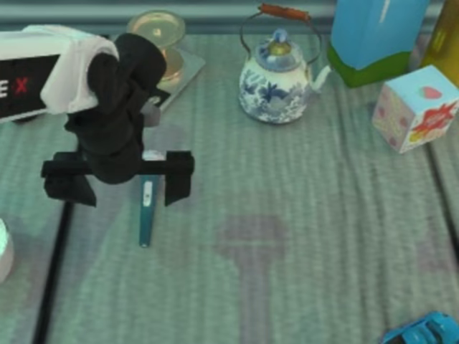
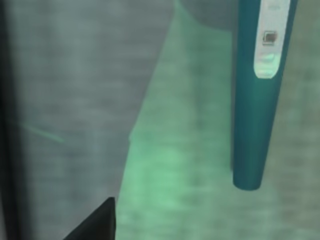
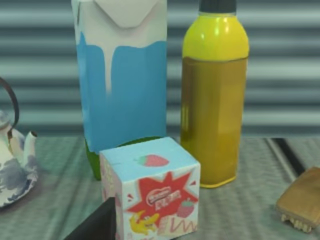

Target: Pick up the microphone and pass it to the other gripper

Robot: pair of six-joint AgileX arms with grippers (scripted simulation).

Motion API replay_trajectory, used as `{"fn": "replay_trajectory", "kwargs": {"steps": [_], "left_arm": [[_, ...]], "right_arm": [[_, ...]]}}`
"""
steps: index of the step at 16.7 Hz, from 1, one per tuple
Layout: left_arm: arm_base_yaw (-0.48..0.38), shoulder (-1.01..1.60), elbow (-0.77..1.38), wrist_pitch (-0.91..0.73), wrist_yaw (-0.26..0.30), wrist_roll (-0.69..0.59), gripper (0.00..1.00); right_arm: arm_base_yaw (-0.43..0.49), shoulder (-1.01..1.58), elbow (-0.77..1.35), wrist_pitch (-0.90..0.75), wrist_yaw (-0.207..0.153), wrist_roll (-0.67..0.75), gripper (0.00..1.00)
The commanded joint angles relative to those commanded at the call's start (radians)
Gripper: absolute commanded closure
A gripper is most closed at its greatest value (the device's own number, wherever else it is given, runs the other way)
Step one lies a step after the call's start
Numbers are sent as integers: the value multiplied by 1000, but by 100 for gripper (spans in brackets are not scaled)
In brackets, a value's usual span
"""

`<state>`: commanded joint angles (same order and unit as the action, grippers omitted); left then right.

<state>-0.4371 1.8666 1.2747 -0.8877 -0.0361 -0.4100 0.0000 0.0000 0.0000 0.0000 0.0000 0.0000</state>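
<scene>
Microphone [image 1: 147, 208]: lies flat on the table [image 1: 301, 236], at its left side, well left of centre; teal handle with a white switch patch facing up.
Long axis: runs near-far across the top view, nearly straight, with a slight lean; handle end points toward the near edge, head end points toward the far edge and sits under the left gripper's body, so the head itself is partly hidden.
Left gripper [image 1: 125, 183]: directly above the microphone's upper handle, fingers spread wide to either side along the table's left-right line, gripping nothing; whether a finger touches the handle cannot be told.
Left wrist view: handle [image 2: 252, 100] off to one side of the frame, one dark fingertip [image 2: 97, 225] well apart from it, which suggests the grasp is not yet centred.
Step in hand: judged to be the descent and grasp.
Doing it well: centre the handle between the fingers, keep them square across the long axis, close on the handle near the switch patch, leave the lower handle free for the receiving side.
Right gripper: not seen from above; one dark fingertip [image 3: 97, 225] shows in its wrist view; state of the pincer cannot be told.
Surroundings: teapot [image 1: 276, 79] well apart, toward the far centre; carton [image 1: 376, 36] and printed box [image 1: 416, 107] at the far right.
</scene>
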Motion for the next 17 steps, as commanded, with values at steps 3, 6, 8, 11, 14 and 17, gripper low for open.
{"fn": "replay_trajectory", "kwargs": {"steps": [3, 6, 8, 11, 14, 17], "left_arm": [[-1, 28, -16, 39, 0, 3, 0], [2, 104, -59, 163, 1, 7, 0], [4, 161, -92, 260, 1, 10, 0], [7, 219, -124, 343, 2, 14, 0], [7, 224, -127, 349, 2, 14, 0], [7, 224, -127, 349, 2, 14, 15]], "right_arm": [[0, 0, 0, 0, 0, 0, 0], [0, 0, 0, 0, 0, 0, 0], [0, 0, 0, 0, 0, 0, 0], [0, 0, 0, 0, 0, 0, 0], [0, 0, 0, 0, 0, 0, 0], [0, 0, 0, 0, 0, 0, 0]]}}
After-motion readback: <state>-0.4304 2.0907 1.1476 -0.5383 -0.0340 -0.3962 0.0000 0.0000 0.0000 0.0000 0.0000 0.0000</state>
